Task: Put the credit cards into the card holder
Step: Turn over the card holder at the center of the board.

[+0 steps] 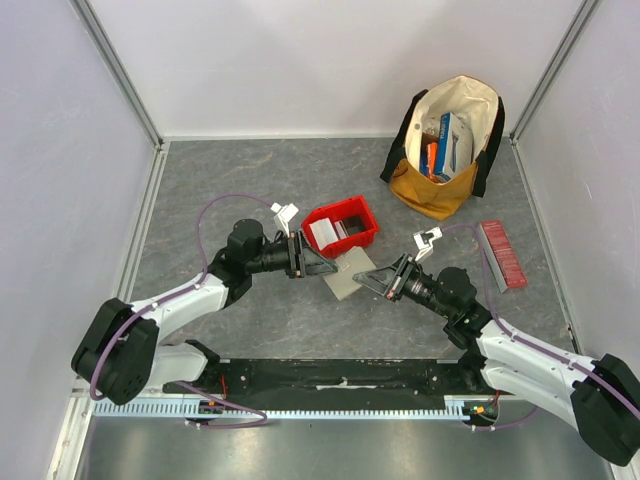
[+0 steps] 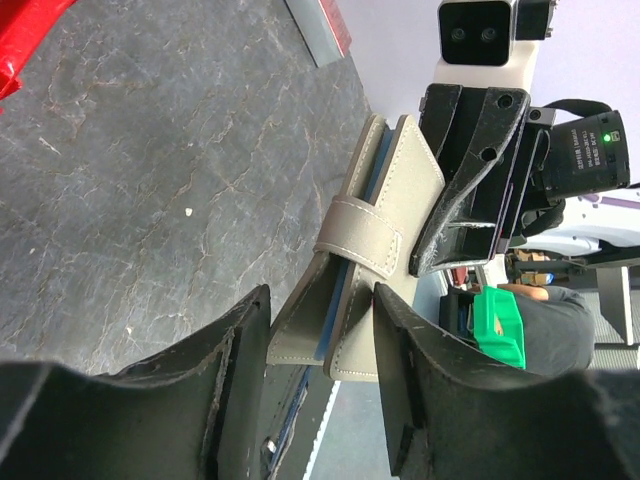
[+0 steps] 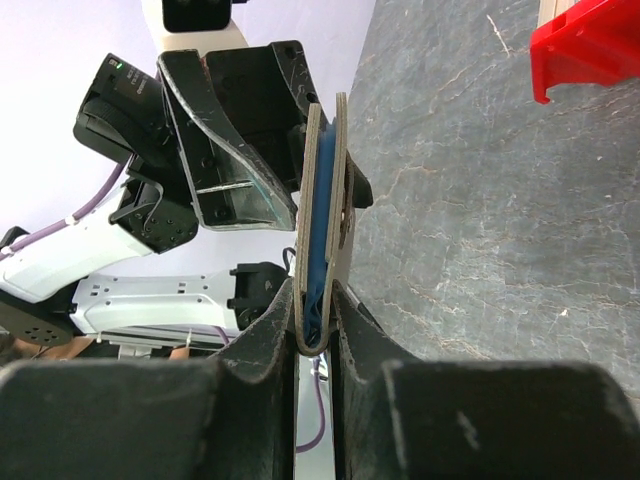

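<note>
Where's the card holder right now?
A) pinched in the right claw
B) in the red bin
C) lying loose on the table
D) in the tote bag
A: in the right wrist view, the right claw is closed on the edge of the card holder.

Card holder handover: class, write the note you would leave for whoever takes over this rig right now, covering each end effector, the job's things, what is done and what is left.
The right end effector is shut on one edge of the card holder.
The left end effector has its jaws astride the holder's opposite end; they are not clamping it.
Done: a blue layer sits between the folded flaps, probably a card.
Left: the white cards seem to lie in the red bin; load them.
</note>
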You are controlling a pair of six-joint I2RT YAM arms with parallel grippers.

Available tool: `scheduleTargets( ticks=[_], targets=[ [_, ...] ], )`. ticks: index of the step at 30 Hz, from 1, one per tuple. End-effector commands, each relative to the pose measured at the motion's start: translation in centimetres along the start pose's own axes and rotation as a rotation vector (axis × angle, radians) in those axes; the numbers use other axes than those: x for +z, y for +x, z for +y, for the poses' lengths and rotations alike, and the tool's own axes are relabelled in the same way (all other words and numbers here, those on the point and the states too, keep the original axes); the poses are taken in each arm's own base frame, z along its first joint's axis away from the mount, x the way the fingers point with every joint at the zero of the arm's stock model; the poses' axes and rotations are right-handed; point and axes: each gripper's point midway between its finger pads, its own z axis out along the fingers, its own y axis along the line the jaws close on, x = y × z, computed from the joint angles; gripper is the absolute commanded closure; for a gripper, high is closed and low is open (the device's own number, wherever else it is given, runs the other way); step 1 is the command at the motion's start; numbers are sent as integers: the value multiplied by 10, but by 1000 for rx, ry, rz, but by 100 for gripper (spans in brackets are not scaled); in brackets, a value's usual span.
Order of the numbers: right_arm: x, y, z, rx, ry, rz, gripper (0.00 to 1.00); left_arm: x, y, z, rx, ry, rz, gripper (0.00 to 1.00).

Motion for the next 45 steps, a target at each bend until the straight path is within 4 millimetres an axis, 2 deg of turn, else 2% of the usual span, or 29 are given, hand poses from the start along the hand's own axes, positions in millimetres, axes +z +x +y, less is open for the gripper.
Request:
scheduleTargets(
  ticks=[1, 5, 9, 12, 14, 17, 23, 24, 25, 26, 28, 31, 34, 38, 41, 45],
  targets=[
    [2, -8, 30, -23, -99, -16, 93, -1, -4, -20, 34, 84, 8, 47],
    [2, -8, 30, -25, -101, -14, 94, 0, 1, -18, 29, 89, 31, 46],
    [2, -7, 33, -24, -111, -5, 94, 1, 1, -15, 27, 81, 34, 34],
    [2, -8, 32, -22, -107, -11, 93, 1, 0, -16, 33, 82, 30, 34],
    [2, -7, 31, -22, -104, -12, 93, 1, 1, -18, 35, 94, 41, 40],
    [2, -7, 29, -23, -101, -10, 93, 2, 4, -22, 39, 129, 71, 55],
    [4, -5, 18, -29, -52, -3, 89, 1, 9, -30, 48, 176, 122, 94],
    [4, -5, 13, -32, -28, -1, 87, 0, 11, -29, 46, 170, 124, 98],
    [4, -5, 7, -42, 3, -2, 81, -1, 12, -29, 48, 163, 126, 98],
    [4, -4, -1, -47, 43, 0, 70, -2, 11, -29, 51, 153, 121, 98],
    [0, -8, -24, -71, 185, -13, 47, -4, 8, -20, 45, 77, 95, 98],
    [-15, -22, -48, -151, 368, -62, 33, -13, 7, 0, 110, -120, 75, 98],
    [-28, -31, -55, -194, 462, -83, 29, -26, 13, 15, 175, -326, 79, 98],
    [-33, -28, -62, -211, 520, -46, 27, -40, 23, 41, 223, -565, 52, 98],
    [-33, -22, -69, -197, 539, -21, 27, -40, 34, 53, 275, -700, 58, 98],
    [-34, -18, -74, -184, 553, -1, 27, -33, 43, 55, 363, -830, 59, 98]
  ],
)
